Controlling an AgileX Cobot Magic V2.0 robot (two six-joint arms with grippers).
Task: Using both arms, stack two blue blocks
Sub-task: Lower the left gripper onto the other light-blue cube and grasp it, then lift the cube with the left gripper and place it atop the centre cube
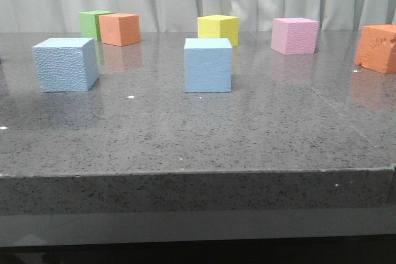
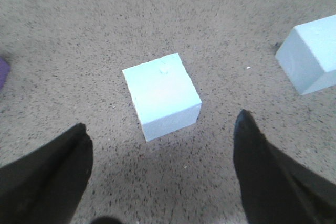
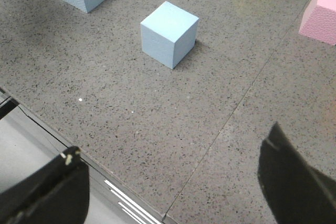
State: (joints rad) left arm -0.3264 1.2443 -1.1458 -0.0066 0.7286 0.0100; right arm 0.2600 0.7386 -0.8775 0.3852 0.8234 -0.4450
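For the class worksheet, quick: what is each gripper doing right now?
Left gripper: open, holding nothing, above a blue block.
Right gripper: open, holding nothing.

Bare table (image 1: 185,134) lies all around the pebbly blue block (image 1: 66,64) at the left and the smooth blue block (image 1: 208,64) at the centre (they stand well apart). The far row crowds behind: green cube (image 1: 91,23), orange cube (image 1: 120,29), yellow cube (image 1: 218,29), pink cube (image 1: 294,35).
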